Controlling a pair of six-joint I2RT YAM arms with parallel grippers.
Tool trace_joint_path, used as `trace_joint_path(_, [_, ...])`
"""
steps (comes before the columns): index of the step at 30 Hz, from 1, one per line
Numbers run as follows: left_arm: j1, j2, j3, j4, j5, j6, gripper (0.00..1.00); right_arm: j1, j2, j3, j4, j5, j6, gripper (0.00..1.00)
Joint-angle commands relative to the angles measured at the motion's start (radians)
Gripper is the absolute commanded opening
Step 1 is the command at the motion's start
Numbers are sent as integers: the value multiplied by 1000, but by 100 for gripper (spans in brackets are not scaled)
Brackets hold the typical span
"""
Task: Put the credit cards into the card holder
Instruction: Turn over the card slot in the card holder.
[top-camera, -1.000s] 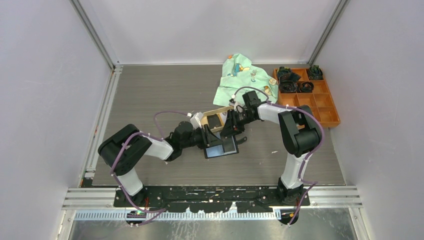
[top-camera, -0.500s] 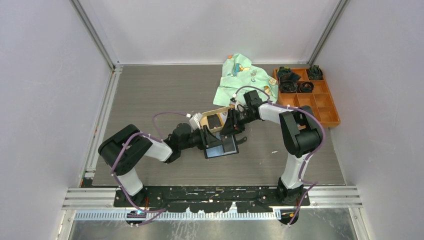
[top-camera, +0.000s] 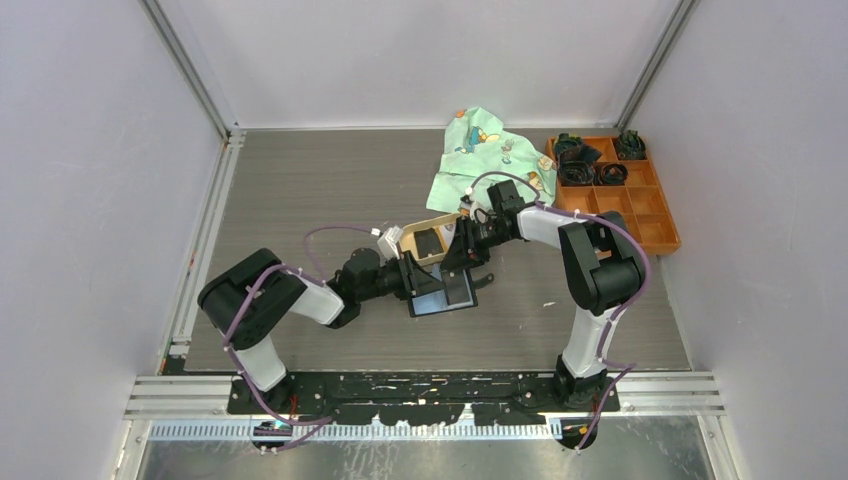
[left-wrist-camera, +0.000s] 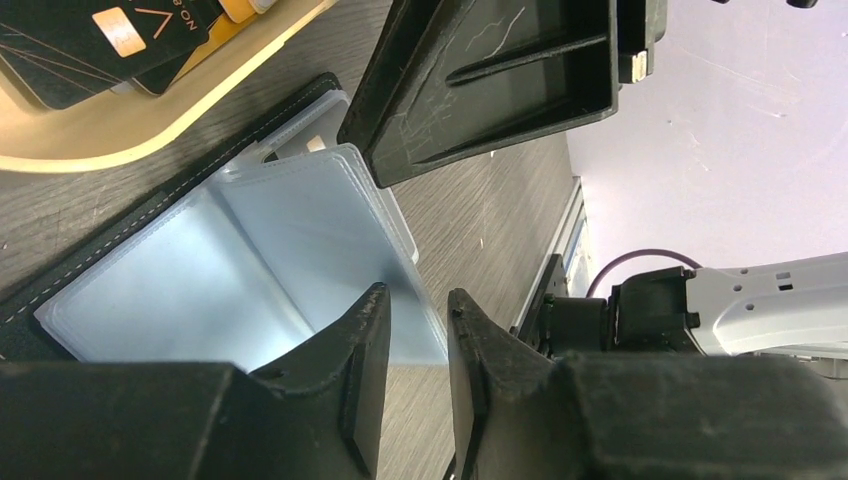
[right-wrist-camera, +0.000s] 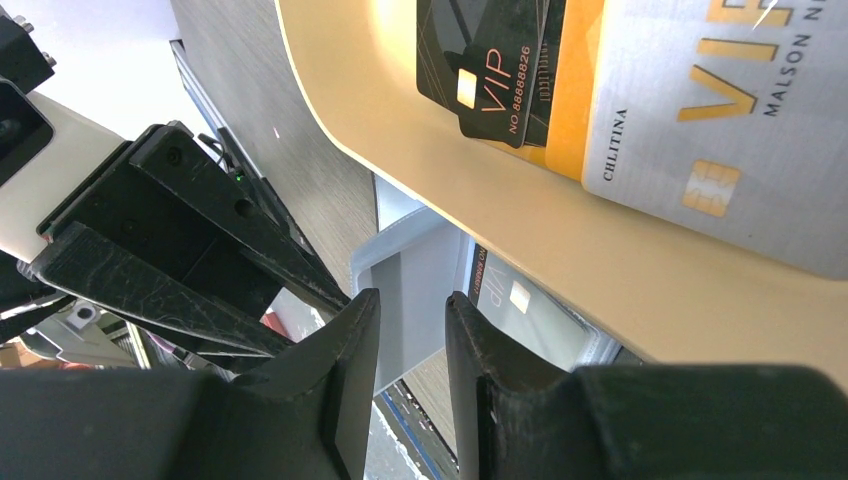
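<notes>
The card holder (top-camera: 448, 292) lies open on the table, its clear sleeves (left-wrist-camera: 200, 290) fanned up from the black cover. One sleeve holds a black card (right-wrist-camera: 510, 295). More credit cards lie in the tan tray (top-camera: 438, 218): black ones (right-wrist-camera: 490, 70), an orange one (right-wrist-camera: 575, 90) and a silver one (right-wrist-camera: 730, 120). My left gripper (left-wrist-camera: 415, 295) sits low at the holder's left edge, jaws a narrow gap apart with the edge of a clear sleeve between them. My right gripper (right-wrist-camera: 412, 297) hovers over the far edge, jaws slightly apart, a raised sleeve leaf (right-wrist-camera: 415, 260) just beyond their tips.
A green printed cloth (top-camera: 485, 150) is bunched at the back. An orange compartment box (top-camera: 620, 190) stands at the back right, with black items in its far cells. Both forearms converge over the holder, right beside the tray.
My left jaws have narrowed. The holder has stayed in place. The right arm has hardly moved.
</notes>
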Motion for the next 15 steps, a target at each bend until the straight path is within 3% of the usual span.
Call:
trace_joint_path(1, [-1,9,-9,122,12,-7,29,-5,-48,4,22,-19,9,36])
trace_joint_path(9, [0,53,-1,152,12,-30,12,-14,-58,-4,39,-35,27,36])
trace_joint_path(15, [1,74,2,155,14,-37,9,-16,-55,-6,44,-45,31,36])
